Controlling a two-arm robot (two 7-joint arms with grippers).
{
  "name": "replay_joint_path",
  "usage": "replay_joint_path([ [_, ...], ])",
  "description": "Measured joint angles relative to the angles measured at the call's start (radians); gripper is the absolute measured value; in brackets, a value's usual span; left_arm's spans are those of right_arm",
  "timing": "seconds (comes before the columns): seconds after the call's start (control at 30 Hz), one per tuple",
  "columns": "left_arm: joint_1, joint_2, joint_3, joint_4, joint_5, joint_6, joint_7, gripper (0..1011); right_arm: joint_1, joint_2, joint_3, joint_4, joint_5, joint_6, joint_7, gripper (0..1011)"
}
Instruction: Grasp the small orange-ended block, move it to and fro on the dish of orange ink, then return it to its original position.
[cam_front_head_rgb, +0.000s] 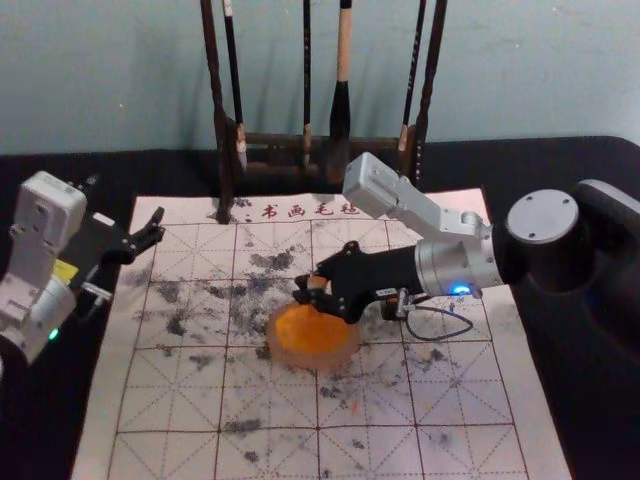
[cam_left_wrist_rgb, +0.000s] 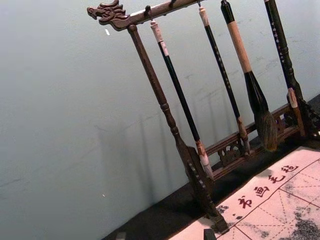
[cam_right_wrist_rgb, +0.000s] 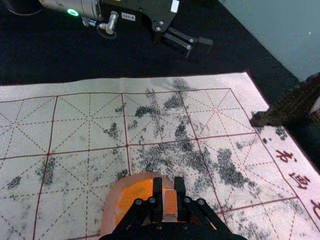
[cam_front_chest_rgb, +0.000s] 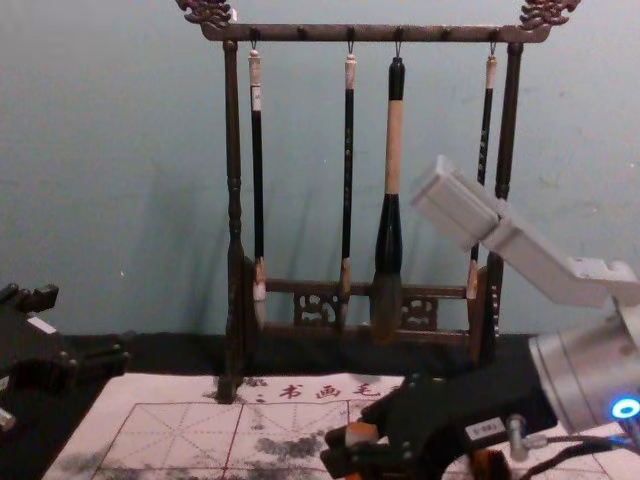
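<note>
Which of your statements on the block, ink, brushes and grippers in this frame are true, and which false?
1. The right gripper holds the block. True.
2. The ink in the dish is blue. False: it is orange.
3. Four brushes hang from the rack. True.
4. The left gripper is above the dish. False: it is off by the mat's left edge, fingers open.
</note>
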Motion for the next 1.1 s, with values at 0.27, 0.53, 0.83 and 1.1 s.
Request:
replay_joint_path([
  [0.27,0.000,0.000,0.000,0.000,0.000,0.000,0.000,1001,-0.017,0.030,0.010,-0.034,0.000,0.014,-0.003,113],
  [0.53,0.000,0.000,0.000,0.000,0.000,0.000,0.000,1001,-0.040,0.054,0.014,-0.074,0.009,0.027,0.002,113],
  [0.83,0.000,0.000,0.000,0.000,0.000,0.000,0.000,1001,-0.046,0.047,0.007,-0.081,0.015,0.028,0.011,112],
  [1.1,0.000,0.000,0.000,0.000,0.000,0.000,0.000,1001,-0.034,0.025,-0.005,-0.059,0.016,0.019,0.022,113],
])
